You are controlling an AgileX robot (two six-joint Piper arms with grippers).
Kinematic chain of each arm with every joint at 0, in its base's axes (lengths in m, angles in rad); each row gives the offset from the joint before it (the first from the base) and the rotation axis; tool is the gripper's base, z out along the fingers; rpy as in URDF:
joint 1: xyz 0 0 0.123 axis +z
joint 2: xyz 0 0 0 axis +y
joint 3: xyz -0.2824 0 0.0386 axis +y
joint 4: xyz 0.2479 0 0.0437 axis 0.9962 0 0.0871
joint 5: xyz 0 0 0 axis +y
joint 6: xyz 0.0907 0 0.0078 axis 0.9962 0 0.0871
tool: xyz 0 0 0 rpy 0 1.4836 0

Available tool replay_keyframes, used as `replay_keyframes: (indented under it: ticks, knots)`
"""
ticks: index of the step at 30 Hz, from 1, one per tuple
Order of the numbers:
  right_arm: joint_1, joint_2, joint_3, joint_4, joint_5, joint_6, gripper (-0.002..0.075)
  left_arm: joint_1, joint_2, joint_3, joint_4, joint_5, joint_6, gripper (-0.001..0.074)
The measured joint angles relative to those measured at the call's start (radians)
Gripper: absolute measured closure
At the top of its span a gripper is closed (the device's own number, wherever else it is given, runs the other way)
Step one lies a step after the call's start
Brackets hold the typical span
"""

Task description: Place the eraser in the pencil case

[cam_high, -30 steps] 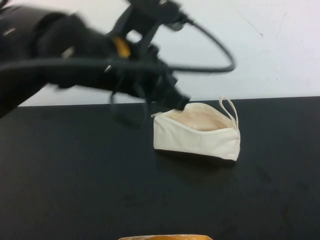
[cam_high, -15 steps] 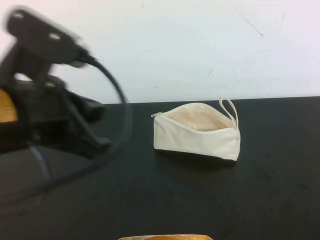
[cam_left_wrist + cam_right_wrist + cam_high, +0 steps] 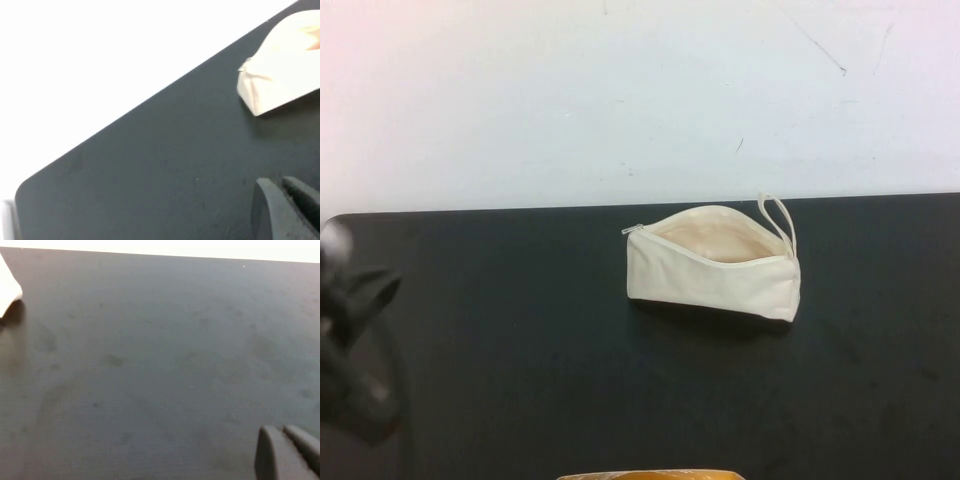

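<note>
The cream pencil case (image 3: pixel 715 262) stands on the black table (image 3: pixel 520 380), a little right of centre. Its zip is open and the pale beige lining shows. A loop strap (image 3: pixel 777 215) sticks up at its right end. The eraser is not in view in any frame. My left gripper (image 3: pixel 276 182) is shut and empty, high over the table's far left side, well away from the case (image 3: pixel 282 75). Its arm (image 3: pixel 355 350) shows as a dark blur at the left edge of the high view. My right gripper (image 3: pixel 280 429) is shut and empty over bare table, with a corner of the case (image 3: pixel 7 292) at the edge of its view.
A white wall (image 3: pixel 640 90) rises behind the table's back edge. The table's rounded back-left corner (image 3: pixel 27 187) shows in the left wrist view. A yellow-orange object (image 3: pixel 650 474) pokes in at the bottom edge of the high view.
My left arm has pulled away from the pencil case's open mouth and swung left to the table's left edge. The case has not moved.
</note>
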Motion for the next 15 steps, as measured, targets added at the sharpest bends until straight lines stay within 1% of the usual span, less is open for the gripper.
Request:
replay_keyframes:
  ticks: [2, 3, 4, 9, 12, 15]
  knots:
    - [0.000, 0.000, 0.000, 0.000, 0.000, 0.000, 0.0727, 0.024, -0.075, 0.076, -0.003, -0.056, -0.002, 0.0735]
    - [0.000, 0.000, 0.000, 0.000, 0.000, 0.000, 0.0727, 0.078, -0.152, 0.143, -0.028, -0.122, -0.002, 0.0736]
    - [0.000, 0.000, 0.000, 0.000, 0.000, 0.000, 0.0727, 0.106, -0.183, 0.167, -0.048, -0.150, -0.002, 0.0736]
    - [0.000, 0.000, 0.000, 0.000, 0.000, 0.000, 0.0727, 0.315, -0.343, 0.321, -0.191, -0.271, 0.007, 0.0735]
    - [0.000, 0.000, 0.000, 0.000, 0.000, 0.000, 0.0727, 0.409, -0.430, 0.432, -0.235, -0.332, 0.022, 0.0736]
    - [0.000, 0.000, 0.000, 0.000, 0.000, 0.000, 0.0727, 0.451, -0.510, 0.541, -0.266, -0.388, 0.027, 0.0735]
